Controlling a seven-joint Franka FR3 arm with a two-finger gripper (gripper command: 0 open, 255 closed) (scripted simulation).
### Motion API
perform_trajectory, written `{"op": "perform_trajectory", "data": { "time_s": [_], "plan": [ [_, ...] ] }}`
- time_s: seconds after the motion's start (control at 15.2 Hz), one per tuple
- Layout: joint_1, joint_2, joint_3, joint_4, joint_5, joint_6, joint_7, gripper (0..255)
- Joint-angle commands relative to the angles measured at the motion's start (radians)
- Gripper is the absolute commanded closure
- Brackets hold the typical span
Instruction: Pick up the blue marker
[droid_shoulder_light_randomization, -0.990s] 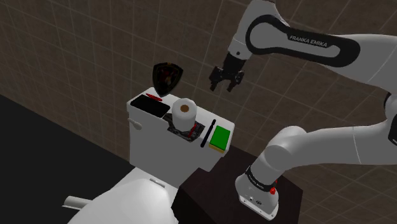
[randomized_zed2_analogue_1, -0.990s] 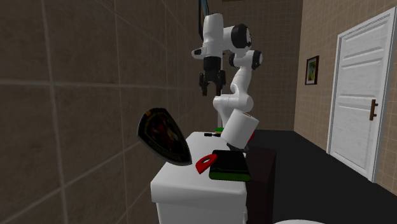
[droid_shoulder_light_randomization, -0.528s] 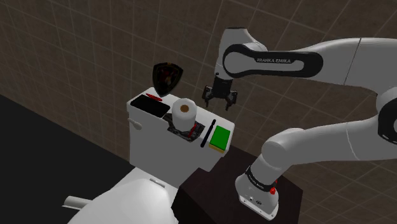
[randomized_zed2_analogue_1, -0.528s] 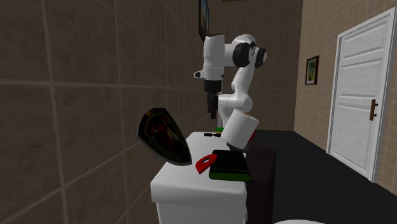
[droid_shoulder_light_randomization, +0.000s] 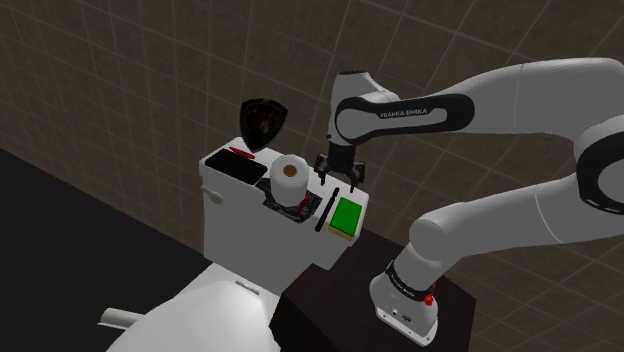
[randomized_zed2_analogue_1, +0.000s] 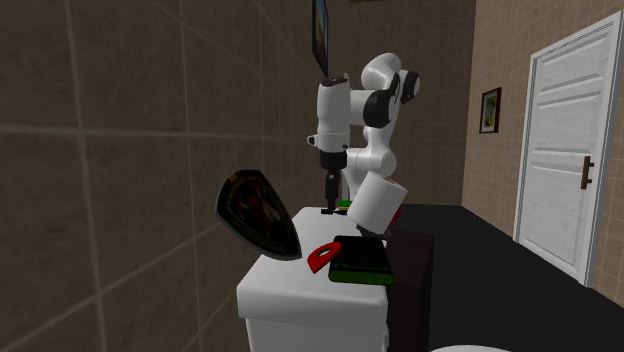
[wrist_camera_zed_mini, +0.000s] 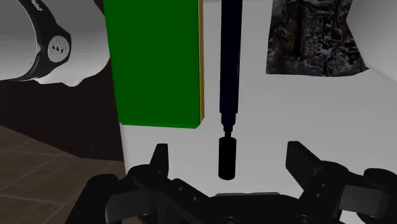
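Two parted pincer fingers (wrist_camera_zed_mini: 160, 160) flanking marker (wrist_camera_zed_mini: 229, 63)

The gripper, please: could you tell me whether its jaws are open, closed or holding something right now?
Gripper: open, jaws apart over the end of the dark marker, holding nothing.

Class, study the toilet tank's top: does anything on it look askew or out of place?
The white paper roll is tilted: it rests on a dark mottled object rather than flat on the tank, so it leans to one side.
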Motion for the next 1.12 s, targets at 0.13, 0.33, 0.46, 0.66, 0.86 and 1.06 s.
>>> {"op": "perform_trajectory", "data": {
  "time_s": [0.13,0.33,0.46,0.66,0.86,1.06],
  "plan": [
    [-0.003,0.028,0.012,-0.030,0.001,0.057,0.008,0],
    [-0.005,0.029,0.010,-0.028,0.000,0.056,0.007,255],
    [-0.004,0.029,0.010,-0.028,0.000,0.056,0.007,255],
    [-0.005,0.029,0.010,-0.028,0.000,0.056,0.007,255],
    [-0.003,0.028,0.012,-0.030,0.001,0.057,0.008,255],
    [-0.001,0.005,0.002,-0.004,0.000,0.009,0.002,255]
  ]
}}
